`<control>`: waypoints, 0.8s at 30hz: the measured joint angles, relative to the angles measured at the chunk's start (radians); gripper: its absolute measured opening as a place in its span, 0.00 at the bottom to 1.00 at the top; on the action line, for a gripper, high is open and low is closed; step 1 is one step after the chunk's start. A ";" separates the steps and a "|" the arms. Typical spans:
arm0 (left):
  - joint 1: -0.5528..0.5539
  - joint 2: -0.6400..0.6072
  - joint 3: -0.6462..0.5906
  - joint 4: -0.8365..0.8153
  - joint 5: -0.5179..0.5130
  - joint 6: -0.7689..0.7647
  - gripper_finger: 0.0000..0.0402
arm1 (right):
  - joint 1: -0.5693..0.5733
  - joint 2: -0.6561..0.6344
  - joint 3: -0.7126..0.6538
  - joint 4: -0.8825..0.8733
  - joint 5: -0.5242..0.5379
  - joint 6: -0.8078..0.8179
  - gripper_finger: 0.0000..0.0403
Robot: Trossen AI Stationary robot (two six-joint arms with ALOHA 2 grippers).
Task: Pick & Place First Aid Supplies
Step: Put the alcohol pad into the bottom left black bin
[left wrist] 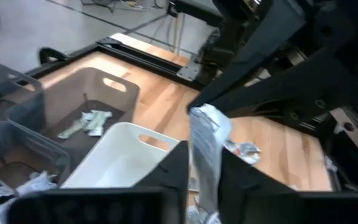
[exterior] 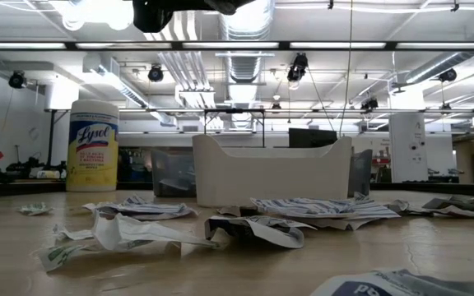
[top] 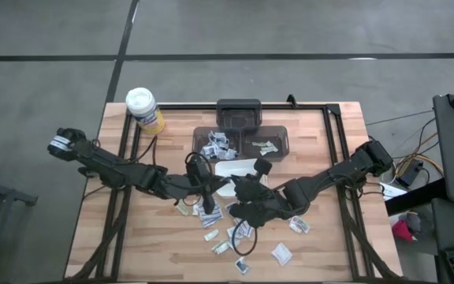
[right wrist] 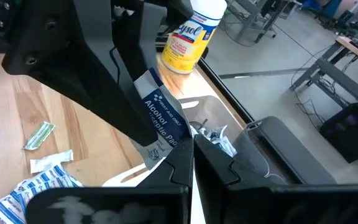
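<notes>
Left end effector (left wrist: 205, 168): we see its two dark fingers closing around a pale crumpled packet (left wrist: 207, 146) that stands upright between them, above the middle of the surface.
Right end effector (right wrist: 191, 163): we see it clenched on an alcohol prep packet (right wrist: 161, 121), white with a blue top edge, held tilted between the fingers.
Arms: in the high view we find both reaching inward, their ends meeting near the middle of the wooden surface (top: 321, 252).
Loose packets (top: 235, 237): we count many scattered on the surface toward its near edge, below the two arms; the low view shows them lying flat and crumpled.
White tray (top: 239, 168): just beyond the arm ends, partly hidden by them.
Dark bins (top: 278, 142): two side by side behind the white tray; we see packets in each.
Yellow canister (top: 144, 110): upright at the far left corner, white lid on.
</notes>
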 joint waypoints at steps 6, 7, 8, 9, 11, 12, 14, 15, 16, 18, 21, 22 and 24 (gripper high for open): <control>0.009 0.000 0.000 -0.006 0.052 -0.002 0.01 | 0.000 0.000 0.000 -0.003 -0.010 -0.043 0.02; 0.009 0.000 0.000 -0.008 0.053 -0.004 0.00 | 0.000 0.000 0.000 -0.004 -0.021 -0.053 0.02; 0.009 0.000 0.000 -0.011 0.055 -0.006 0.00 | 0.000 0.000 0.000 -0.004 -0.034 -0.063 0.02; 0.008 0.000 0.000 -0.011 0.059 -0.008 0.00 | -0.001 -0.001 0.000 -0.004 -0.051 -0.068 0.02; 0.007 0.000 0.000 -0.013 0.070 -0.012 0.00 | -0.001 -0.001 0.000 -0.004 -0.074 -0.083 0.03; 0.007 0.000 0.000 -0.016 0.071 -0.018 0.00 | -0.001 -0.001 0.000 -0.004 -0.079 -0.087 0.04; 0.008 0.000 0.000 -0.029 0.070 -0.032 0.00 | -0.001 -0.001 0.000 -0.005 -0.095 -0.090 0.06; 0.009 0.000 0.000 -0.037 0.070 -0.041 0.00 | -0.001 -0.001 0.000 -0.006 -0.106 -0.089 0.08; 0.010 0.000 0.000 -0.052 0.069 -0.052 0.00 | -0.001 -0.002 0.000 -0.009 -0.118 -0.089 0.10; 0.014 0.000 0.000 -0.090 0.048 -0.074 0.00 | 0.000 -0.004 0.000 -0.019 -0.142 -0.088 0.14; 0.019 0.000 0.000 -0.171 0.004 -0.114 0.00 | 0.007 -0.011 0.000 -0.059 -0.155 -0.086 0.21; 0.020 0.000 0.000 -0.195 -0.004 -0.127 0.00 | 0.009 -0.016 0.000 -0.083 -0.167 -0.086 0.23; 0.025 0.000 0.000 -0.249 -0.005 -0.161 0.00 | 0.014 -0.028 0.000 -0.149 -0.205 -0.079 0.27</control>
